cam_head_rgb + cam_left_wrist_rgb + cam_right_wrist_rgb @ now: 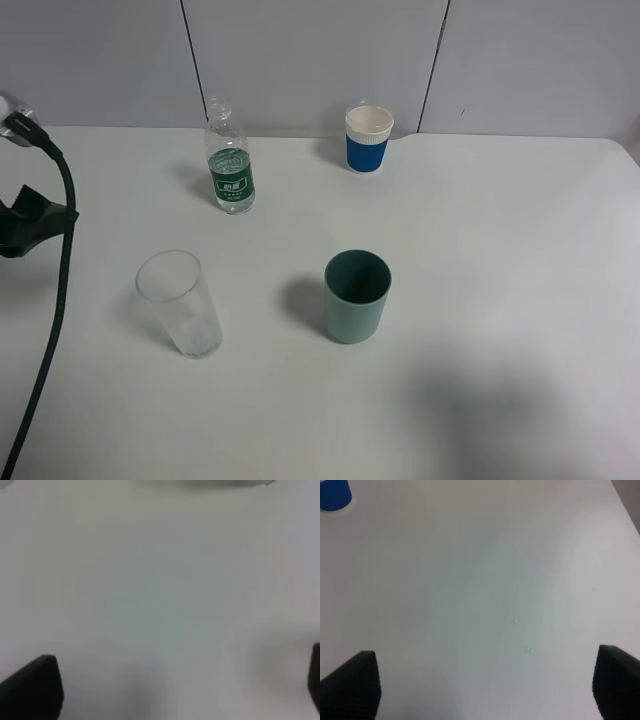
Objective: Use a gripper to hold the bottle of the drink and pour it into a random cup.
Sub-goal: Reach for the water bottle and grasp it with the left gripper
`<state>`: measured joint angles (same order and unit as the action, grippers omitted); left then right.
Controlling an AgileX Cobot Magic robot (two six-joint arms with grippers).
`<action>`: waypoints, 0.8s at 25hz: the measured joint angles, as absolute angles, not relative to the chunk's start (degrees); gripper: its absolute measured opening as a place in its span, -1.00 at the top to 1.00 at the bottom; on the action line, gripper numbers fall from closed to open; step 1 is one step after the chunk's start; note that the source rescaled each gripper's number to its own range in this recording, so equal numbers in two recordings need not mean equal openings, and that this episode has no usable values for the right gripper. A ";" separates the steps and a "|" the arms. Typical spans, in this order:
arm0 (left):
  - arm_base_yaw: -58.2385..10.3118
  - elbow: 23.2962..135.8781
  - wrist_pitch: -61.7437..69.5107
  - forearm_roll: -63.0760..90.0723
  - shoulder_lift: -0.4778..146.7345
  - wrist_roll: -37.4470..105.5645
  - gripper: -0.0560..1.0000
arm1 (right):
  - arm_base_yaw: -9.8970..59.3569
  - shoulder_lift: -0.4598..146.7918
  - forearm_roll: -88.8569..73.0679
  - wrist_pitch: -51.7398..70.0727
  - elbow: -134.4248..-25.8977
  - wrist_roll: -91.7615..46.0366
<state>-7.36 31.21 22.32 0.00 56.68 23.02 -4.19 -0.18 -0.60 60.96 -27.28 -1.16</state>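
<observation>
The bottle of the drink [230,160] stands upright at the back left of the white table [500,260], uncapped, with a dark green label. The teal-green cup [356,295] stands upright near the middle, empty as far as I can see. My left gripper [175,690] is open over bare table; only a black part of its arm [25,228] shows at the left edge of the high view, well left of the bottle. My right gripper [485,690] is open over bare table and is out of the high view.
A clear tumbler [180,303] stands at the front left. A blue paper cup with a white rim [368,138] stands at the back centre and shows at a corner of the right wrist view [334,495]. A black cable [55,300] trails down the left edge.
</observation>
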 joint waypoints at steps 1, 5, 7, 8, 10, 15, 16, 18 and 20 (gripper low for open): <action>-7.76 31.21 21.54 -0.72 57.22 22.59 -1.00 | -4.19 -0.18 -0.60 60.96 -27.28 -1.16; -8.96 31.21 18.56 -3.06 59.15 20.27 -1.00 | -4.19 -0.18 -0.60 60.96 -27.28 -1.16; -9.31 31.21 17.01 -4.41 60.11 19.27 -1.00 | -4.19 -0.18 -0.60 60.96 -27.28 -1.16; -9.38 31.21 16.39 -4.80 60.66 18.90 -1.00 | -4.19 -0.18 -0.60 60.96 -27.28 -1.16; -9.38 31.21 14.91 -5.53 61.86 18.39 -1.00 | -4.19 -0.18 -0.60 60.96 -27.28 -1.16; -9.38 31.21 11.65 -7.34 66.07 17.17 -1.00 | -4.19 -0.18 -0.60 60.96 -27.28 -1.16; -9.38 31.21 10.83 -7.56 67.07 16.90 -1.00 | -4.19 -0.18 -0.60 60.96 -27.28 -1.16; -9.38 31.25 9.17 -8.35 68.86 16.46 -1.00 | -4.19 -0.18 -0.60 60.96 -27.28 -1.16; -9.38 31.25 7.36 -8.98 70.57 16.10 -1.00 | -4.19 -0.18 -0.60 60.96 -27.28 -1.16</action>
<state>-9.38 31.25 7.36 -8.98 70.57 16.10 -4.19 -0.18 -0.60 60.96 -27.28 -1.16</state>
